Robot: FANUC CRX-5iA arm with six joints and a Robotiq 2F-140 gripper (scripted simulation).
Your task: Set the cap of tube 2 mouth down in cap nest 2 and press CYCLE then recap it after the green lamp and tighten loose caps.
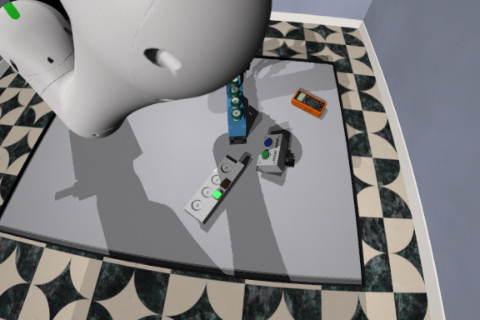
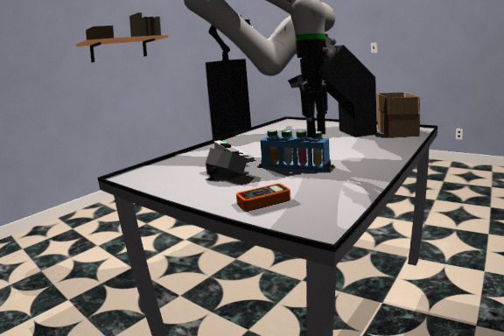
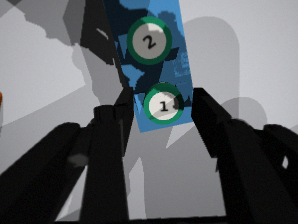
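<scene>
The blue decapping station holds the four tubes, all with green caps on; it also shows in the exterior view. In the wrist view, cap 1 lies between my fingertips with a gap on each side, and cap 2 is on its tube beyond it. My gripper is open and hangs just above tube 1. The cap tray has empty nests, and its green lamp is lit. The blue CYCLE key and green READY key sit in one housing.
An orange multimeter lies in front of the station and near the table's front in the exterior view. A cardboard box and a black block stand at the back. The arm hides my gripper in the top view.
</scene>
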